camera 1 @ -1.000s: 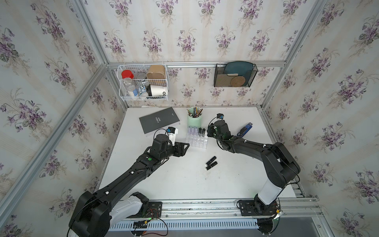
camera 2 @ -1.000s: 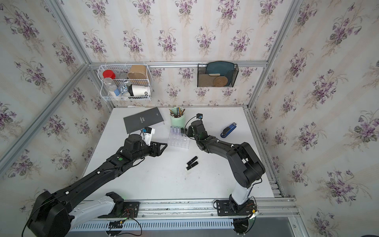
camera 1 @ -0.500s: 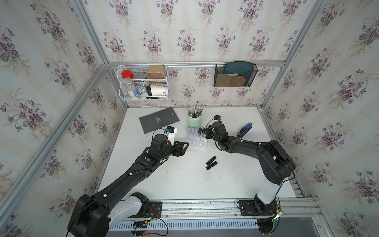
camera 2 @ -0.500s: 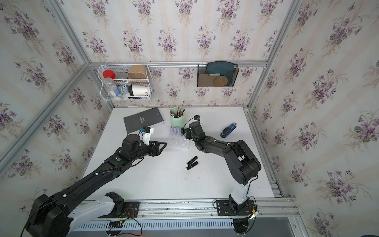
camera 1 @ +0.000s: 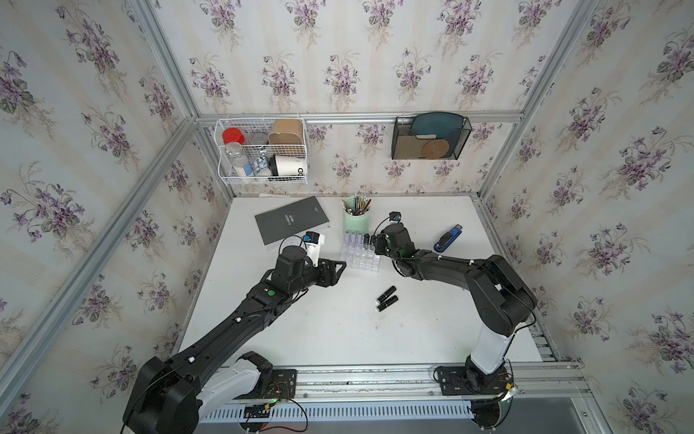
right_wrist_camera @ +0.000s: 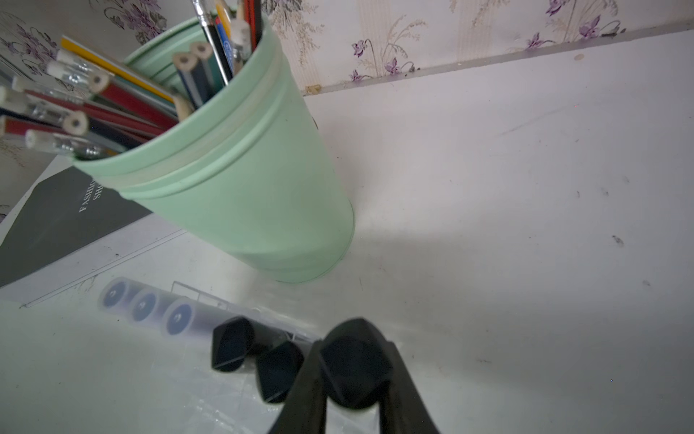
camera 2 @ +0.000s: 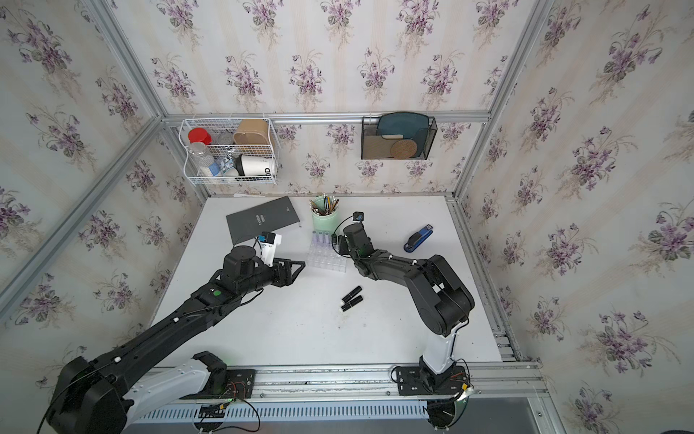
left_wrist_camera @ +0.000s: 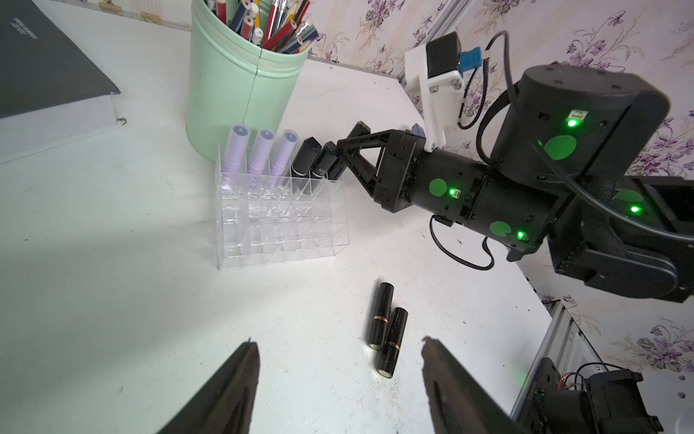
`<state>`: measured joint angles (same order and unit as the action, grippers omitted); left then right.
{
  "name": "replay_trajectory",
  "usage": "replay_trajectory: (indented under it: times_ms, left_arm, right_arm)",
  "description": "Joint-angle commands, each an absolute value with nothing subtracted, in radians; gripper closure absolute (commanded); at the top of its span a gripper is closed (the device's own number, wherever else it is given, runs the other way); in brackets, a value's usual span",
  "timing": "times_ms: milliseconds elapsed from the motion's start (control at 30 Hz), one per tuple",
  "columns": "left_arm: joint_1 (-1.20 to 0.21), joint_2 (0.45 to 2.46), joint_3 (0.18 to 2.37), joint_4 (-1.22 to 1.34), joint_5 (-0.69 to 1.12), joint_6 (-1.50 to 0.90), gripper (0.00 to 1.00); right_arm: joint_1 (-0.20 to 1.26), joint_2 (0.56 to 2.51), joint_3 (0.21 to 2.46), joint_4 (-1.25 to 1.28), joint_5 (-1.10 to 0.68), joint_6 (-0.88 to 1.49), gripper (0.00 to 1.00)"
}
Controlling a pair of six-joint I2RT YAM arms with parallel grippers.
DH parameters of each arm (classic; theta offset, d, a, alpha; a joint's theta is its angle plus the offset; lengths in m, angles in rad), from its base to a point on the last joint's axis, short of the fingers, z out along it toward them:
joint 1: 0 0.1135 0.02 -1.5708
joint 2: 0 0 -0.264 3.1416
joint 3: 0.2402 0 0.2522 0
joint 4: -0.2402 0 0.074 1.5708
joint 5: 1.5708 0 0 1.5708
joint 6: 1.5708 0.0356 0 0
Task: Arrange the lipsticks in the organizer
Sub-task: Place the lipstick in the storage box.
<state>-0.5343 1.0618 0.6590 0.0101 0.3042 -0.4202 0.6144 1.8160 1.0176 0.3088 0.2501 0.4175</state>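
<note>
**Black lipstick held at the organizer's edge, two more loose on the counter**

Nearest, the left claw [left_wrist_camera: 338, 344] hangs released above the white counter [left_wrist_camera: 112, 300]. Just ahead of it two black lipsticks [left_wrist_camera: 380, 319] lie side by side, touching. A pinch on one would likely nudge the other and roll it away. Further on stands the clear organizer [left_wrist_camera: 281, 240], its back row holding three lilac lipsticks [left_wrist_camera: 259, 158] and two black ones [left_wrist_camera: 305, 159]. At the end of that row the right claw [right_wrist_camera: 353, 347] is clenched on another black lipstick [right_wrist_camera: 355, 375]; whether it is seated in a cell is unclear. Let go tilted, it could topple its neighbours or drop off the edge. A hard push might shove the light organizer into the green pencil cup [left_wrist_camera: 240, 94] just behind
</note>
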Motion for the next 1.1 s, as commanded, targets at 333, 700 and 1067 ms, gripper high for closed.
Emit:
replay_trajectory:
  times_ms: [333, 700, 1067]
  left_arm:
    - [-0.534, 1.044, 0.676, -0.002, 0.310, -0.393, 0.29]
    - [-0.534, 1.032, 0.686, -0.024, 0.313, -0.392, 0.28]
    - [-0.717, 1.296, 0.844, -0.280, 0.279, -0.223, 0.35]
  right_arm:
    - [0.620, 1.810, 1.028, 0.281, 0.251, 0.415, 0.75]
    - [0.620, 1.759, 1.015, 0.262, 0.225, 0.434, 0.61]
    - [0.564, 1.459, 0.850, 0.050, 0.119, 0.596, 0.55]
